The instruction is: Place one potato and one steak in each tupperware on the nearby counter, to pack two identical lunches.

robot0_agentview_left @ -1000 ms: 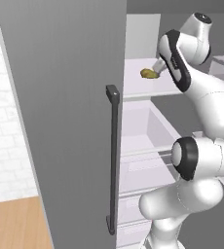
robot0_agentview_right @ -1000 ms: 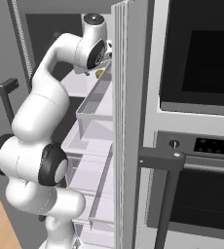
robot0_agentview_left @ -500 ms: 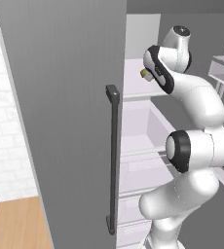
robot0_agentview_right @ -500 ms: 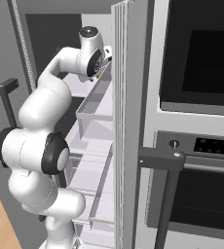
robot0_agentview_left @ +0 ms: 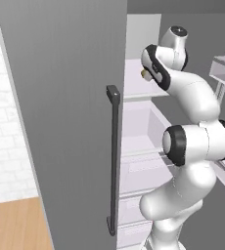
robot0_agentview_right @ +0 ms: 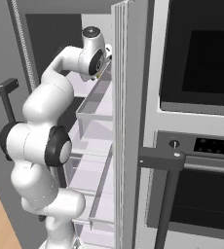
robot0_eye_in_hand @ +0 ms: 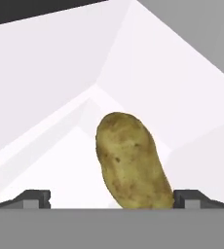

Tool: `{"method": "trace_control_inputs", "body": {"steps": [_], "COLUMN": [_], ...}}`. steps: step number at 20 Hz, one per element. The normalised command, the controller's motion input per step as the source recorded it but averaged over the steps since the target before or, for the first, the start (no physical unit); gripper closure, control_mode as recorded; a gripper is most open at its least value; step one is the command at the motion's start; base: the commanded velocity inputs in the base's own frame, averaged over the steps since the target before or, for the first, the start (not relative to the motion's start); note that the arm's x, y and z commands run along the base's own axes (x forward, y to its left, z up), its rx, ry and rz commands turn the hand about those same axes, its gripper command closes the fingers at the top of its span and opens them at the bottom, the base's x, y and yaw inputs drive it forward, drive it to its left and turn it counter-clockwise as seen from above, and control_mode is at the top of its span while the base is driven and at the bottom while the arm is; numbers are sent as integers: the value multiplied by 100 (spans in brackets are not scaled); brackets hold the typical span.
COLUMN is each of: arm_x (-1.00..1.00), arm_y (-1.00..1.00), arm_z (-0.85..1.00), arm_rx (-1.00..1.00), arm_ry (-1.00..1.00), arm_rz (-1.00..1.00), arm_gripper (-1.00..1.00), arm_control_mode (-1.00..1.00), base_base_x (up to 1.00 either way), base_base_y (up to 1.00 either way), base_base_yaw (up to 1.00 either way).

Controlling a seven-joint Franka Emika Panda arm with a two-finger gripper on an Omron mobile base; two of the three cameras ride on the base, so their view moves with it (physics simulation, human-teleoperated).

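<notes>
Claw [robot0_eye_in_hand: 111,198]: we see its jaws spread wide, gripping nothing.
Brown oval potato [robot0_eye_in_hand: 131,163]: it lies on the white fridge shelf [robot0_eye_in_hand: 60,146], between our fingertips, nearer the 3 o'clock one.

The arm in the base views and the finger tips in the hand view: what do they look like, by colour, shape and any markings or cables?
The arm is glossy white, built of rounded, bulging segments joined by dark grey to black rings, with round grey caps at the joints. No cables or markings show on it. In the hand view the gripper shows two small, blocky, dark grey fingertips.
</notes>
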Motion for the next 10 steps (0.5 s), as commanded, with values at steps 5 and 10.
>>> {"method": "trace_control_inputs", "body": {"steps": [5, 10], "arm_x": [38, 6], "arm_y": [-2, 0], "arm_z": [0, -1], "arm_rx": [0, 0], "arm_ry": [11, 3], "arm_rz": [11, 6], "arm_gripper": [-100, -100], "arm_control_mode": [-100, -100], "base_base_x": [0, 0], "base_base_y": [0, 0], "base_base_yaw": [0, 0]}}
